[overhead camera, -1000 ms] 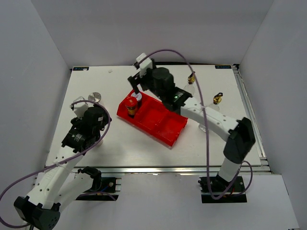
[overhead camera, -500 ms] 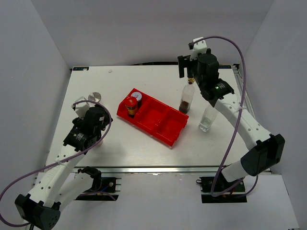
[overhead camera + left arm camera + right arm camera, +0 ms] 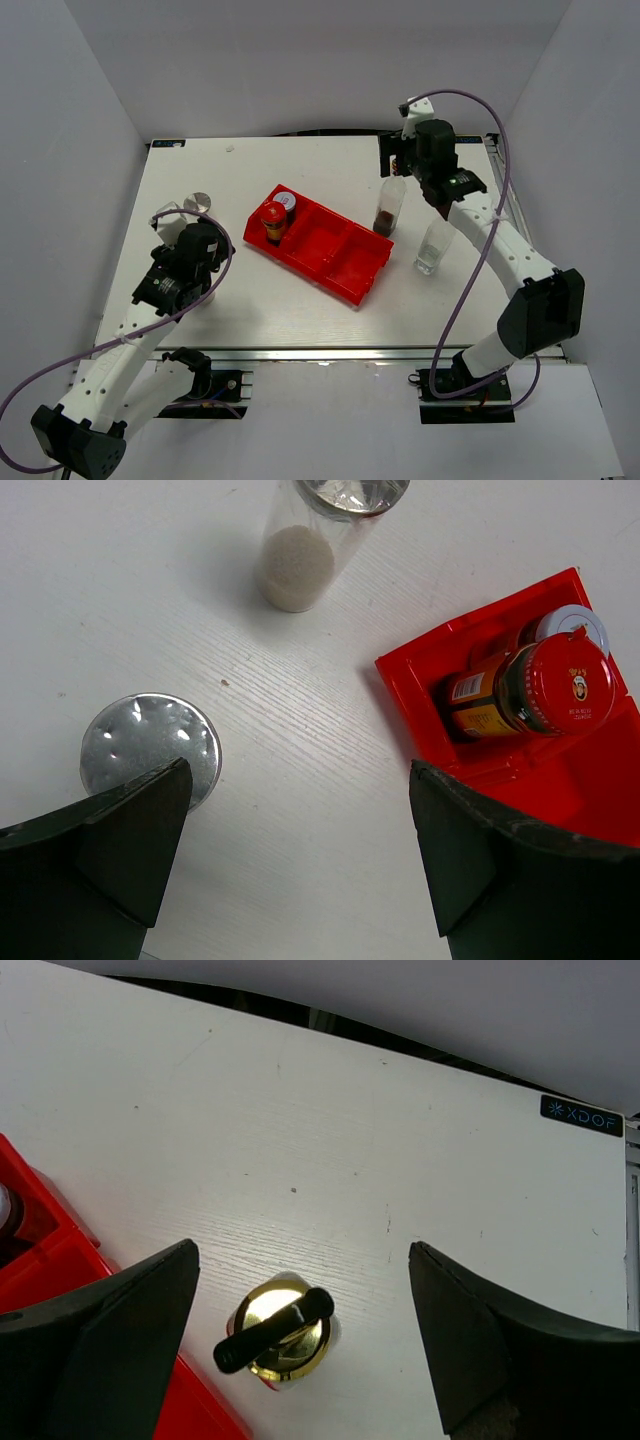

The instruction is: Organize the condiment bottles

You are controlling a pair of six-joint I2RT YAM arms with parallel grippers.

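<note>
You are holding the right gripper [image 3: 300, 1270] spread wide above the gold-spouted bottle [image 3: 283, 1340], which is standing just beside the red bin [image 3: 70, 1255], likely lining up a grasp. The left wrist view is showing the left gripper [image 3: 300, 780] equally spread near a silver-capped shaker [image 3: 150, 750], with the red-lidded jar [image 3: 545, 685] sitting inside the bin.

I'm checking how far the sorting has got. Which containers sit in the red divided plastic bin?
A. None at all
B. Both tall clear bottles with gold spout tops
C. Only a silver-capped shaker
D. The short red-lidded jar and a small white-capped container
D: the short red-lidded jar and a small white-capped container stand at the far-left end of the red divided plastic bin, while a tall clear bottle with a gold spout top stands outside it.
</note>
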